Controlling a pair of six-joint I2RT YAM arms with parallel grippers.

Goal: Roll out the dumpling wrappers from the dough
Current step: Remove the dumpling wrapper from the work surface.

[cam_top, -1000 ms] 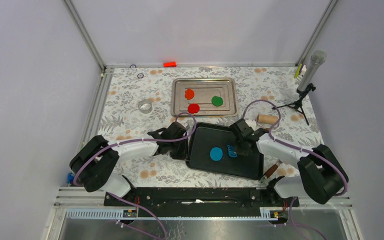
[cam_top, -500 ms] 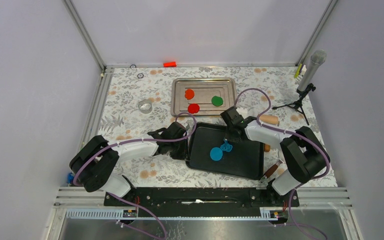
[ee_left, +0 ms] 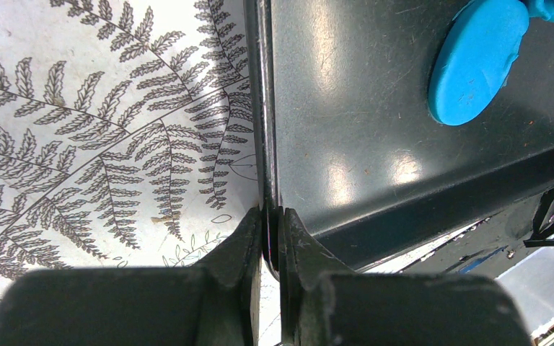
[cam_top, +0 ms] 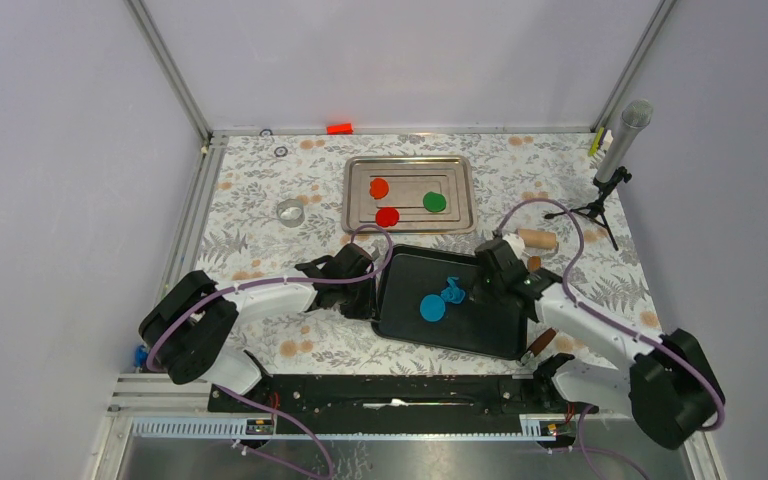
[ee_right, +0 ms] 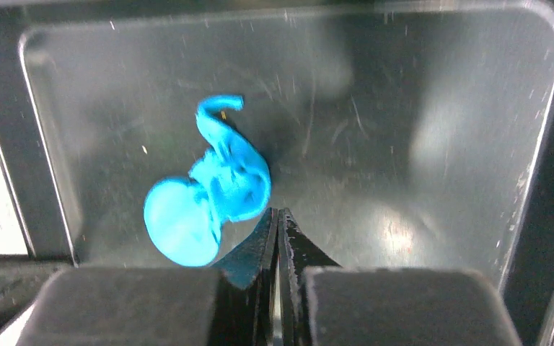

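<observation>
Comparing with a second before, found the dough scrap (cam_top: pixel 452 292) shoved leftwards across the black tray (cam_top: pixel 480 325), from apart to touching the blue wrapper (cam_top: pixel 432 307). Saw the right claw (cam_top: pixel 484 284) drawn back towards the tray's right side, pinched fully closed with nothing between its tips and the scrap just beyond them in the wrist view. Found the left claw (cam_top: pixel 365 296) unmoved, clamped narrow on the tray's left rim, steadying it. Counted the orange wrapper (cam_top: pixel 379 187), red wrapper (cam_top: pixel 387 216) and green wrapper (cam_top: pixel 434 202) on the metal tray (cam_top: pixel 407 160) farther back, untouched. Judged the scrap merely gathered, not rolled: no second blue disc yet. Reckoned next on fetching the wooden roller (cam_top: pixel 535 238) from the tabletop (cam_top: pixel 260 200). Feared smearing scrap into the finished blue disc.
</observation>
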